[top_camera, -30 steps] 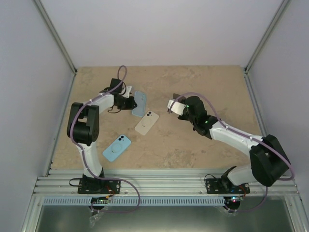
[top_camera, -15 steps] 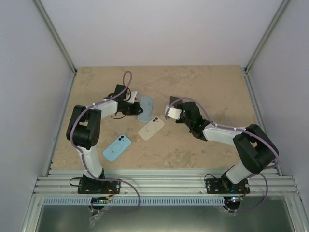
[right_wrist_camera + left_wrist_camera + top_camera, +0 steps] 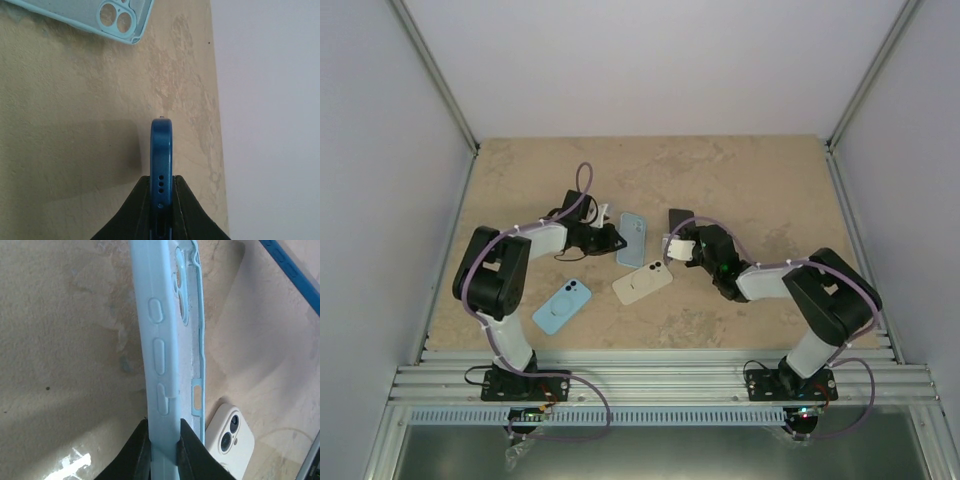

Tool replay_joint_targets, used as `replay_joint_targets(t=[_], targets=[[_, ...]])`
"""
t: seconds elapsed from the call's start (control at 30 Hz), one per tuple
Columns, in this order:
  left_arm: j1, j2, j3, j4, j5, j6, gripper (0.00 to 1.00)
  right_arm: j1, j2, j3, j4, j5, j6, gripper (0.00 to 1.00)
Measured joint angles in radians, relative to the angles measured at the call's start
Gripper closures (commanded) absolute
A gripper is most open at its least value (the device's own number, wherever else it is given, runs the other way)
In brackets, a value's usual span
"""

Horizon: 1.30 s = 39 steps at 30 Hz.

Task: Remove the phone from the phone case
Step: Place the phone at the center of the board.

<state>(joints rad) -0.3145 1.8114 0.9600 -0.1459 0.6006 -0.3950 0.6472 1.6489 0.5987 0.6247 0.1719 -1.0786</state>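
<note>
We count two arms, each with one gripper, and four phone-shaped things on the table (image 3: 750, 170).

The left gripper (image 3: 612, 240) is closed on one light-blue phone case (image 3: 632, 238). In the left wrist view its two fingers pinch the side wall of the case near the middle of its long side. The case is held roughly flat. We see the hollow inside, the raised side buttons and the open camera cutout, so this case has nothing in it.

The right gripper (image 3: 676, 233) is clamped tight on one dark blue phone (image 3: 679, 217). The right wrist view shows the phone edge-on, pressed between both fingers, with the speaker holes in its thin end facing the camera. The phone is bare and lifted off the tabletop. It sits to the right of the empty case and apart from it, towards the middle of the table.

One cream phone (image 3: 643, 283) lies flat with its back up and two lenses showing. It is just in front of the gap between the two grippers, and neither gripper touches it.

One more light-blue phone (image 3: 563, 305) lies flat nearer the left arm's base, well apart from the rest. We cannot tell whether it is in a case.
</note>
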Motion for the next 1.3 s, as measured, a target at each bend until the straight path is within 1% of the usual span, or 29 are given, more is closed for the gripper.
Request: replay_joint_targets(t=[0.27, 0.43, 0.63, 0.87, 1.03, 1.2, 1.3], targets=[[0.008, 0.038, 0.002, 0.056, 0.032, -0.092, 1.0, 0.037, 0.107, -0.027, 0.19, 0.055, -0.05, 0.99], [0.014, 0.091, 0.048, 0.116, 0.038, -0.156, 1.0, 0.069, 0.152, -0.04, 0.269, 0.087, -0.071, 0.99], [0.016, 0.156, 0.105, 0.175, 0.053, -0.203, 1.0, 0.088, 0.196, -0.04, 0.325, 0.118, -0.08, 0.93], [0.016, 0.225, 0.169, 0.196, 0.076, -0.215, 1.0, 0.111, 0.25, -0.042, 0.373, 0.156, -0.085, 0.82], [0.016, 0.244, 0.199, 0.187, 0.079, -0.204, 1.0, 0.124, 0.264, -0.044, 0.394, 0.164, -0.086, 0.7], [0.016, 0.244, 0.211, 0.172, 0.076, -0.196, 1.0, 0.128, 0.264, -0.045, 0.391, 0.166, -0.079, 0.48], [0.016, 0.245, 0.219, 0.162, 0.072, -0.187, 1.0, 0.127, 0.261, -0.045, 0.359, 0.154, -0.064, 0.39]])
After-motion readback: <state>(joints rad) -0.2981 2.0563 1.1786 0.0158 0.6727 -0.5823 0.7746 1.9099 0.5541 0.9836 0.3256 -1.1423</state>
